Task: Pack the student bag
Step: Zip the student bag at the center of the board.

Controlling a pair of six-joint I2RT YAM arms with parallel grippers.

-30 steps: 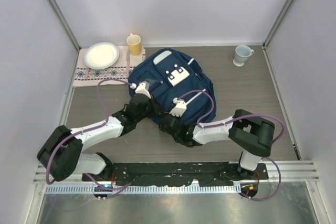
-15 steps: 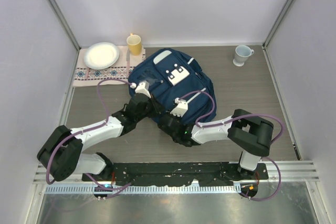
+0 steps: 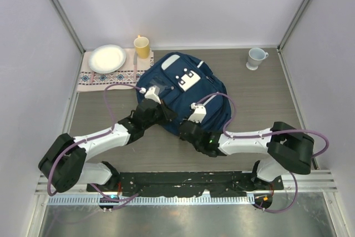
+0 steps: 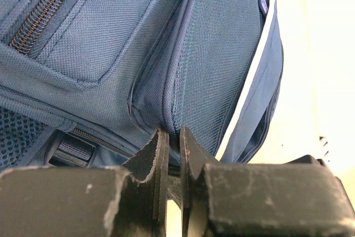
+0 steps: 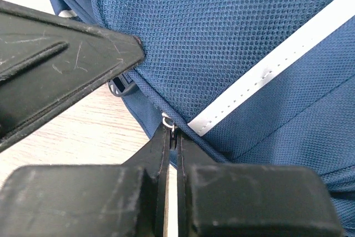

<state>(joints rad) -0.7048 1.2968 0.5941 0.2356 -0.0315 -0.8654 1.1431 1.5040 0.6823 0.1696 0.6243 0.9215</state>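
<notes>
Plainly, large navy-blue fabric backpack (image 3: 166, 73), left gripper (image 4: 171, 132) clamped on its seam (image 4: 176, 106), right gripper (image 5: 171, 130) pinching its small silver zip pull (image 5: 168, 120).

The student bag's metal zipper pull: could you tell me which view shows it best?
The right wrist view: the zipper pull sits close up, pinched by the shut right gripper at a seam of the student bag. The top external and left wrist views do not show it.

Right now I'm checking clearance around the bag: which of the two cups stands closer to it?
The yellow cup, beside the navy-blue fabric backpack; the pale handled mug stands well apart.
</notes>
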